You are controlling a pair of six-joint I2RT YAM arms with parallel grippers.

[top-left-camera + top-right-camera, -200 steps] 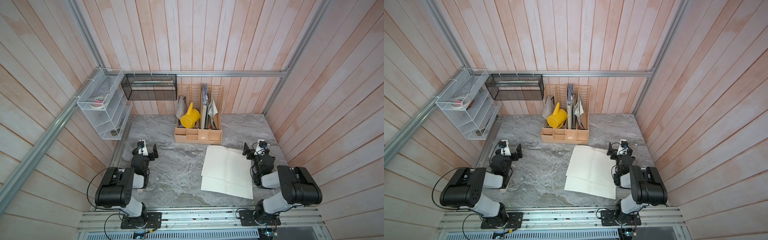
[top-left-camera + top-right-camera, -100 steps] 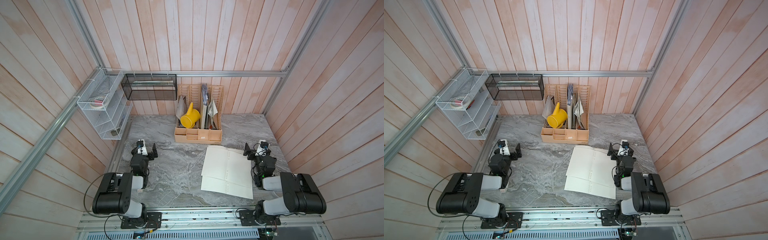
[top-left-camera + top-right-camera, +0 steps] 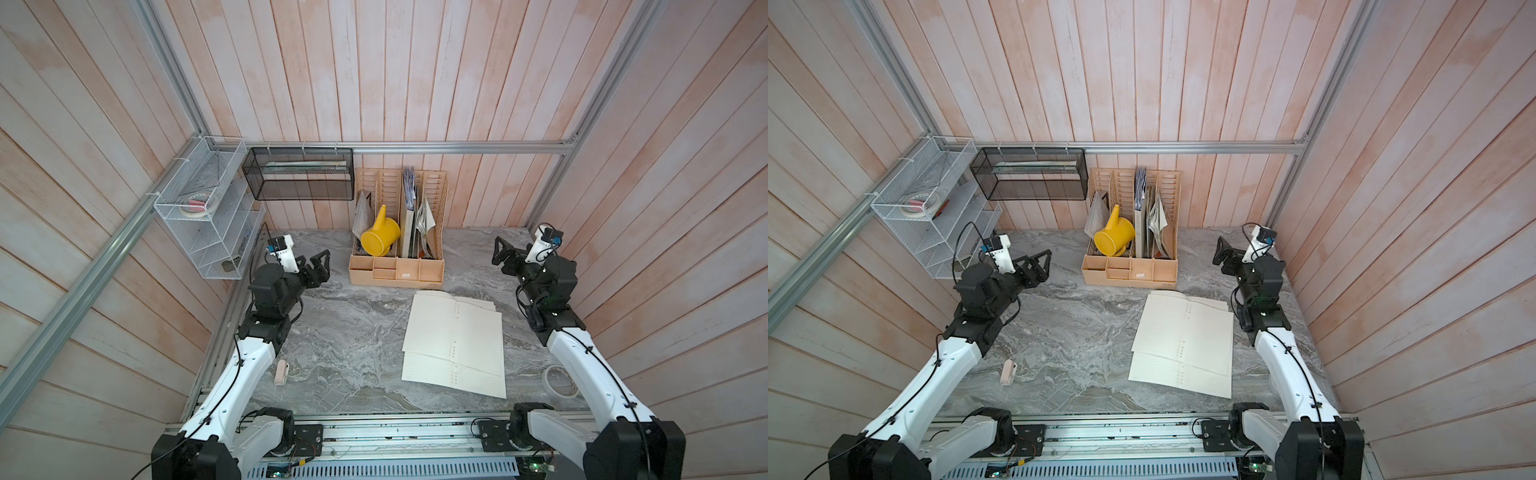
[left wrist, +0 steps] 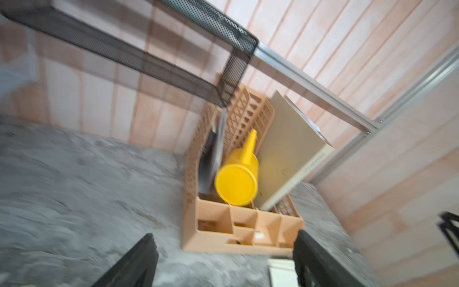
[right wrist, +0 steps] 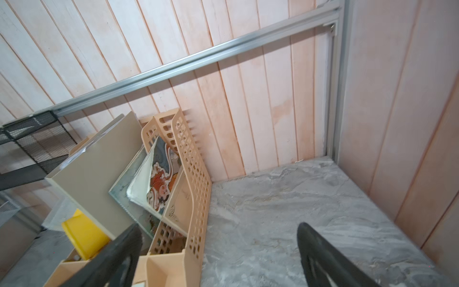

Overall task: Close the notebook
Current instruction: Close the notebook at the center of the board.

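Grey marble bench (image 3: pixel 345 345), pink plank walls all round. Task status: nothing done yet, as far as I can see. Notebook (image 3: pixel 455 343) lies open and flat, pages up, right of centre in both top views, just below the peach file organiser (image 3: pixel 397 272). Left pincer (image 3: pixel 312 261) sits left of centre, jaws spread, empty, well apart from the notebook with bare bench between. Right pincer (image 3: pixel 503 254) is near the right edge, above the notebook's upper right corner in frame, not touching. The right wrist view shows its jaws wide and empty. Left to do: catch one cover edge and fold it over. The right pincer looks the nearer candidate.
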